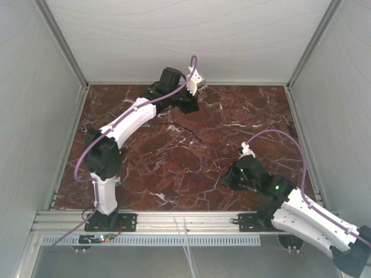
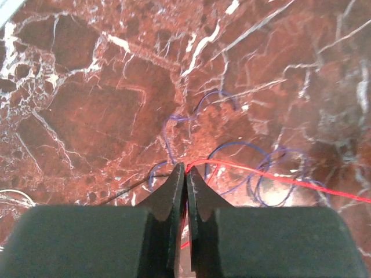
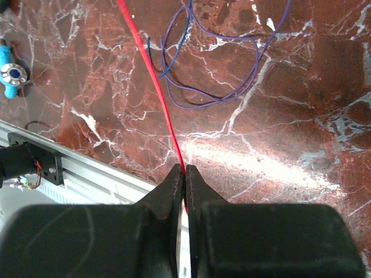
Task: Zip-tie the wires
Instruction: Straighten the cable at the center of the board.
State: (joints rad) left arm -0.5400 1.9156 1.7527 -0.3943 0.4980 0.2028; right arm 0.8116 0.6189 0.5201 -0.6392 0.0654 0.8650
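The wires are thin loose strands on the red marble table (image 1: 261, 116). A red wire (image 1: 212, 146) runs taut between both grippers. My left gripper (image 2: 185, 168) is shut on one end of the red wire (image 2: 272, 176), at the far middle of the table (image 1: 192, 106). My right gripper (image 3: 184, 171) is shut on the other end of the red wire (image 3: 152, 75), near the front right (image 1: 223, 178). Purple wire loops (image 3: 215, 87) lie flat ahead of the right gripper and show in the left wrist view (image 2: 277, 174). A black strand (image 2: 124, 192) lies beside them.
The aluminium front rail (image 3: 87, 168) runs close to the left of my right gripper. A blue cylindrical object (image 3: 11, 75) sits by the left arm's base. Pale cords hang beyond the front rail. Grey walls enclose the table on three sides.
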